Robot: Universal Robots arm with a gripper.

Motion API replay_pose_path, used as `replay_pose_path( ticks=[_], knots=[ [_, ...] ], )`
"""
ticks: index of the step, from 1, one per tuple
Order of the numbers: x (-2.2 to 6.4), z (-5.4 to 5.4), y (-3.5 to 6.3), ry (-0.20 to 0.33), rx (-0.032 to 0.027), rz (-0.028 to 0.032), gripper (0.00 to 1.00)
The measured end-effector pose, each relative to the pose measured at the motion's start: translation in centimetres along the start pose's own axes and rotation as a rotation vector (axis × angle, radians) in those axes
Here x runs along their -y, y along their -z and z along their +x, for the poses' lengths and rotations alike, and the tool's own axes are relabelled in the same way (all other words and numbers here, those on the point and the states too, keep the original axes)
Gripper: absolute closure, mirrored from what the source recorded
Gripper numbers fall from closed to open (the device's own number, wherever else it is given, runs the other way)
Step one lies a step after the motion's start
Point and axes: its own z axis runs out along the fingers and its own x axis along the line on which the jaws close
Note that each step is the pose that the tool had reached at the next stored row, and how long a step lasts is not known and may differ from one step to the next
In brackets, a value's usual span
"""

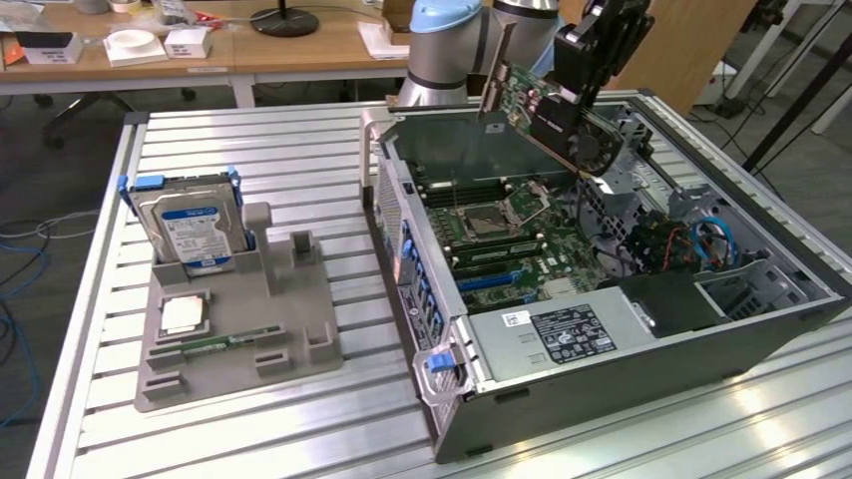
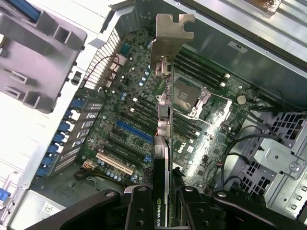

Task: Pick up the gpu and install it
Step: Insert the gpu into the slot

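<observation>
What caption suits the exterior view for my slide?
Robot tool holds the graphics card tilted above the open computer case; a hard drive stands in a holder.

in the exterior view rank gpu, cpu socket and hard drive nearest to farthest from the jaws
1. gpu, held in the jaws, above the case
2. cpu socket, on the motherboard below
3. hard drive, upright in the tray, exterior view's left
</observation>
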Motion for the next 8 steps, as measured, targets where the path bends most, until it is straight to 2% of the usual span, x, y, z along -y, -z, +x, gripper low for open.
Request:
replay_pose_path(
  ticks=[8],
  knots=[
    [0.0, 0.0, 0.0, 0.023, -0.0007, 0.0004, 0.74]
  ],
)
